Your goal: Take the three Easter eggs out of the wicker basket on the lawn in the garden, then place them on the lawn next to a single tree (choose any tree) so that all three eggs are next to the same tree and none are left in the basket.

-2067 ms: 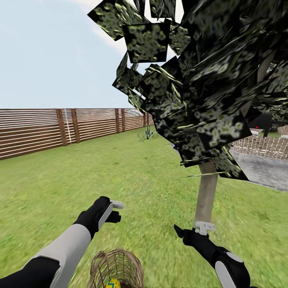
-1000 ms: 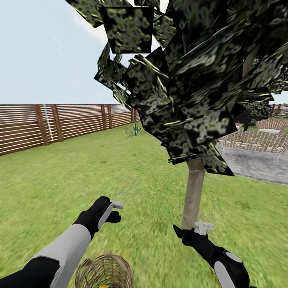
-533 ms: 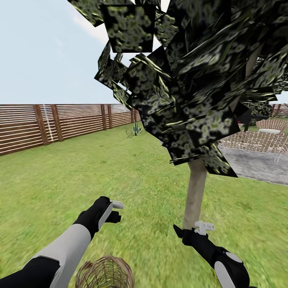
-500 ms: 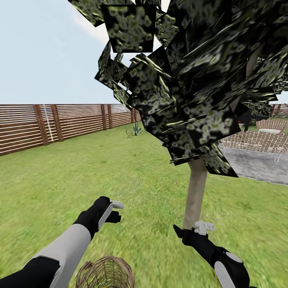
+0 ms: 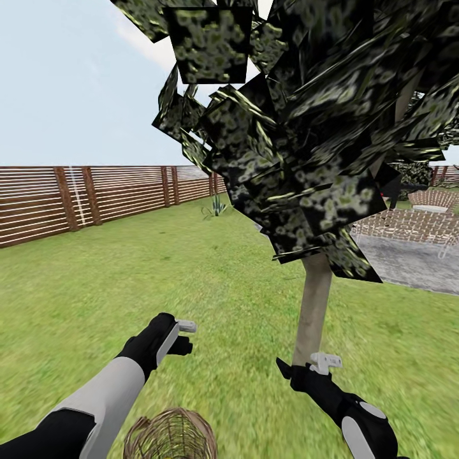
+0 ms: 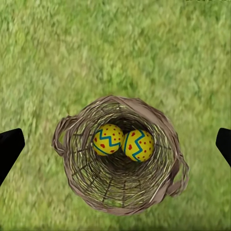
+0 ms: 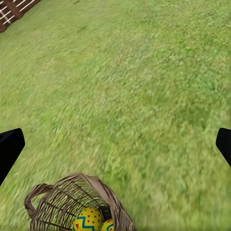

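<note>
Both sets of fingers are spread wide and hold nothing: the left fingers (image 6: pixel 10 147) hang directly above the basket, and the right fingers (image 7: pixel 9 144) point at bare grass beside it, as if waiting their turn. The lawn (image 5: pixel 95 280) runs back to the slat fence (image 5: pixel 76 204). The tree (image 5: pixel 312 306) stands just ahead. The wicker basket (image 6: pixel 120 156) sits upright on the grass at the robot's front. Two Easter eggs (image 6: pixel 123 142) lie touching in its bottom; I see no third.
</note>
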You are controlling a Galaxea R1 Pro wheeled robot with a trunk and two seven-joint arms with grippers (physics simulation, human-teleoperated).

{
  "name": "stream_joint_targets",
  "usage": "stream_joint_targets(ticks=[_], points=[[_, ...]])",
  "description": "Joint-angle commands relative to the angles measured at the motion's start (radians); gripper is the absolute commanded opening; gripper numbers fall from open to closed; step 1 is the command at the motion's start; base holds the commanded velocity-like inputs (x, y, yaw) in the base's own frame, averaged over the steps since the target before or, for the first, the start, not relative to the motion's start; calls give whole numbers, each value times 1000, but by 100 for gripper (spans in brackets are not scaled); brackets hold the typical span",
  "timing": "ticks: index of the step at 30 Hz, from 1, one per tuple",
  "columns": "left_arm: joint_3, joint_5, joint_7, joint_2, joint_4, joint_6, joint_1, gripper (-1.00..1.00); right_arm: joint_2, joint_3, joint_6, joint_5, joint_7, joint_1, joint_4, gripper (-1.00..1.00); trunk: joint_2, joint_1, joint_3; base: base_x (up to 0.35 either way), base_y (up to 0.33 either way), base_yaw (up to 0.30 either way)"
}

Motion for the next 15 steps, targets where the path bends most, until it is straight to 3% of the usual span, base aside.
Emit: stream_joint_targets(ticks=[1, 15], points=[[-6, 10, 8, 1, -1, 3, -1, 100, -1, 0, 4, -1, 1, -1, -1, 100, -1, 0, -1, 0, 1, 0], [-7, 15, 6, 1, -3, -1, 1, 100, -1, 2, 4, -1, 2, -1, -1, 100, -15, 8, -8, 0, 0, 0]])
